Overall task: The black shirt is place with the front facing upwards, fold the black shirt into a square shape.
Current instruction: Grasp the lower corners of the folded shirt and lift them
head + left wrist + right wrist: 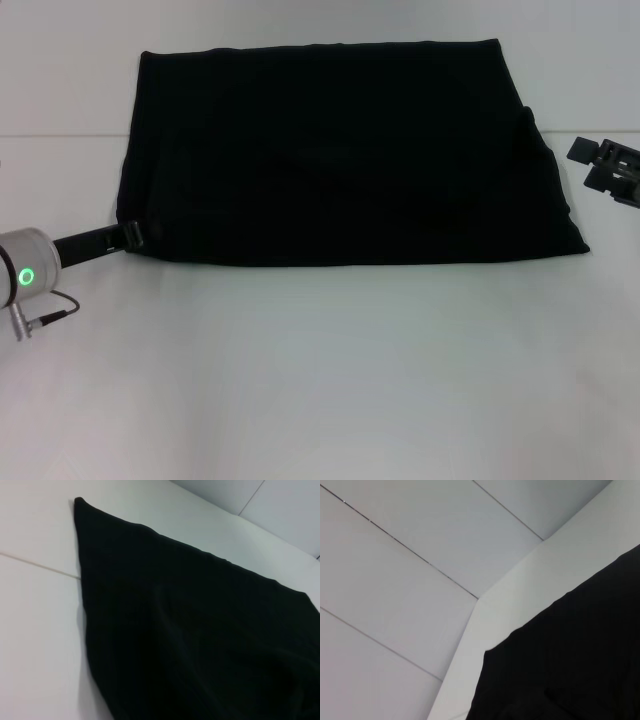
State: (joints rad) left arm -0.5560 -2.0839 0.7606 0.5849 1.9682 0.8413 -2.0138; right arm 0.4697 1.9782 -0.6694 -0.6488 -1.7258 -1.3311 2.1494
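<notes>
**Folded shirt lies toward the table's far edge**

The black shirt (pixel 340 150) lies folded in a flat rectangle on the white table (pixel 330 380). The left gripper (pixel 128 237) touches its near left corner; the right gripper (pixel 610 168) sits beside its right edge. I cannot tell the left claw's opening; the right one is open.

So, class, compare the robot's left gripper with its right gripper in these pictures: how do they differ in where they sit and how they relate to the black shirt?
The left gripper is at the near left corner of the black shirt, its tip touching or overlapping the cloth; the right gripper sits off the shirt's right edge, apart from it. The left gripper lies nearer the robot, the right one farther away. Both are black and low over the white table.
</notes>
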